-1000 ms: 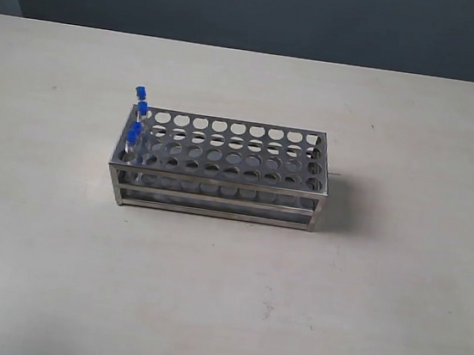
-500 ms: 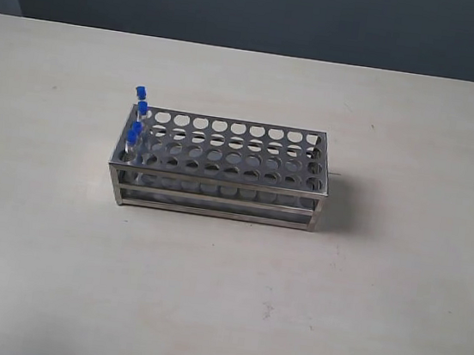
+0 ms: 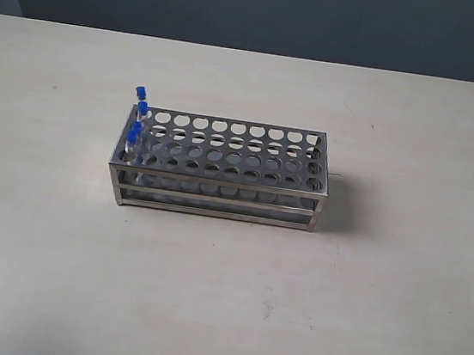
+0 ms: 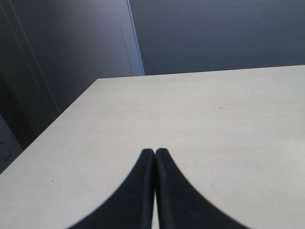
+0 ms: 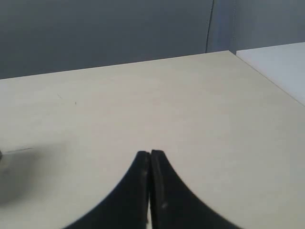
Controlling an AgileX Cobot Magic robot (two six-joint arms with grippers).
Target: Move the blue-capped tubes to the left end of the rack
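The silver metal rack (image 3: 229, 170) stands in the middle of the table in the exterior view. The blue-capped tubes (image 3: 137, 122) all stand upright in the holes of its left end, one behind another. Neither arm shows in the exterior view. My left gripper (image 4: 155, 151) is shut with nothing in it, over bare tabletop in the left wrist view. My right gripper (image 5: 150, 153) is likewise shut and empty, over bare tabletop in the right wrist view. Rack and tubes are out of both wrist views, but for a bit of the rack's end at the left edge of the right one.
The beige table (image 3: 376, 316) runs back to a dark grey wall (image 3: 266, 12). In the left wrist view the table's corner (image 4: 97, 80) and side edge show; in the right wrist view the table's far corner (image 5: 230, 51) does.
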